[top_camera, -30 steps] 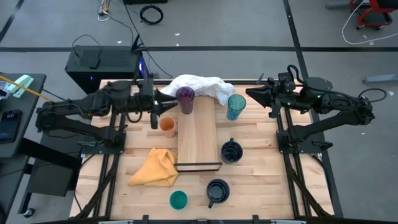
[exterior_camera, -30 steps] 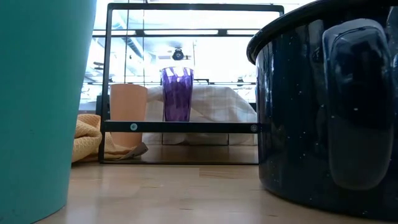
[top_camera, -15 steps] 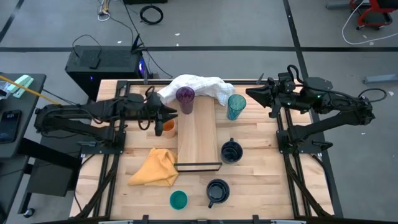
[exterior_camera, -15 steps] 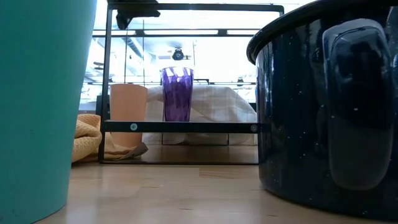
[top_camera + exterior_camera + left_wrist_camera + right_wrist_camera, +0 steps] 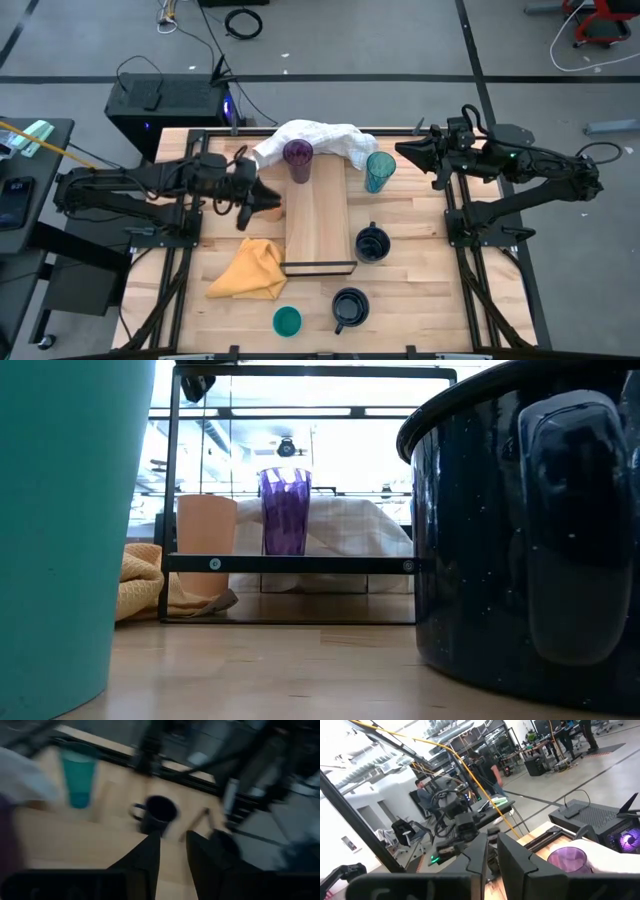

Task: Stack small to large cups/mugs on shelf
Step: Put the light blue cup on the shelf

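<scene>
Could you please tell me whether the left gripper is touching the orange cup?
Apart. The low view shows clear space all around the rim of the orange cup, and the left gripper hangs well above it.

Shelf (image 5: 318, 225) mid-length bare; purple tumbler (image 5: 298, 156) blocks far end, navy mug (image 5: 372, 243) flanks.

- Purple tumbler (image 5: 297, 153): translucent violet, vertical ribbing shows in the low view.
- Teal tumbler (image 5: 379, 170): see-through blue-green.
- Short teal cup (image 5: 287, 321): solid teal.
- Orange cup (image 5: 206, 543): pale peach-orange.
- Two mugs (image 5: 372, 243) (image 5: 349, 307): dark navy (fine white speckle up close).
- Shelf (image 5: 316, 215): pale wood, dark rim.
- Cloths: yellow (image 5: 251, 270); white (image 5: 315, 136).
</scene>
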Controlling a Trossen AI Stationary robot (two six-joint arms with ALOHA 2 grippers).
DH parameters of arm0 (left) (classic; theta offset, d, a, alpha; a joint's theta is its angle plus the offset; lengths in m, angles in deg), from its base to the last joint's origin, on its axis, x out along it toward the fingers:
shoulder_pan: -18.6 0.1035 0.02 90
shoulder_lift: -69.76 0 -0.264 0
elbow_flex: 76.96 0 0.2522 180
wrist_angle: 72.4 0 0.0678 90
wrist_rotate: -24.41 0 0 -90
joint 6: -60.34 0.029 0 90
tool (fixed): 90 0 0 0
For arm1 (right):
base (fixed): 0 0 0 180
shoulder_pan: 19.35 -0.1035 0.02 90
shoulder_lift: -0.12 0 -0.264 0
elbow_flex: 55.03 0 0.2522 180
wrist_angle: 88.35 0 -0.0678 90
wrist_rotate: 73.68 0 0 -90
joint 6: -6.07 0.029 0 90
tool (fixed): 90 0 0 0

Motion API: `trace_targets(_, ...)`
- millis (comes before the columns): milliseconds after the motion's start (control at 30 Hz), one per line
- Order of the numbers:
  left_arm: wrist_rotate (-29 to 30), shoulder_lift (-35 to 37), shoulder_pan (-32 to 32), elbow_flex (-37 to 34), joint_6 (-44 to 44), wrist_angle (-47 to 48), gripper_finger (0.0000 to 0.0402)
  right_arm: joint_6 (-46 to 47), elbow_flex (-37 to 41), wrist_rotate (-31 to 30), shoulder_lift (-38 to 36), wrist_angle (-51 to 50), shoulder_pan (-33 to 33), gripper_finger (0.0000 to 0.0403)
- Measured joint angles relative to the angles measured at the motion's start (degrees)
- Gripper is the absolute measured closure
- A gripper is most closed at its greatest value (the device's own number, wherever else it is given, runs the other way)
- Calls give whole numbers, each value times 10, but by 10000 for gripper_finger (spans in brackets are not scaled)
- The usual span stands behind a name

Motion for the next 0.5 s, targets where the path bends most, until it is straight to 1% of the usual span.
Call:
trace_targets(67,-29,0,-1,0,-11,-2,300,0,0,0,0,0,0,351)
trace_targets(167,-54,0,-4,2,-18,1,304,0,0,0,0,0,0,351)
trace_targets(233,-65,-2,-14,16,-29,11,305,0,0,0,0,0,0,351)
trace_targets(333,-69,-7,-38,62,-10,53,305,0,0,0,0,0,0,351)
trace_targets(500,-30,-48,-79,185,37,194,308,2,0,0,0,0,0,351)
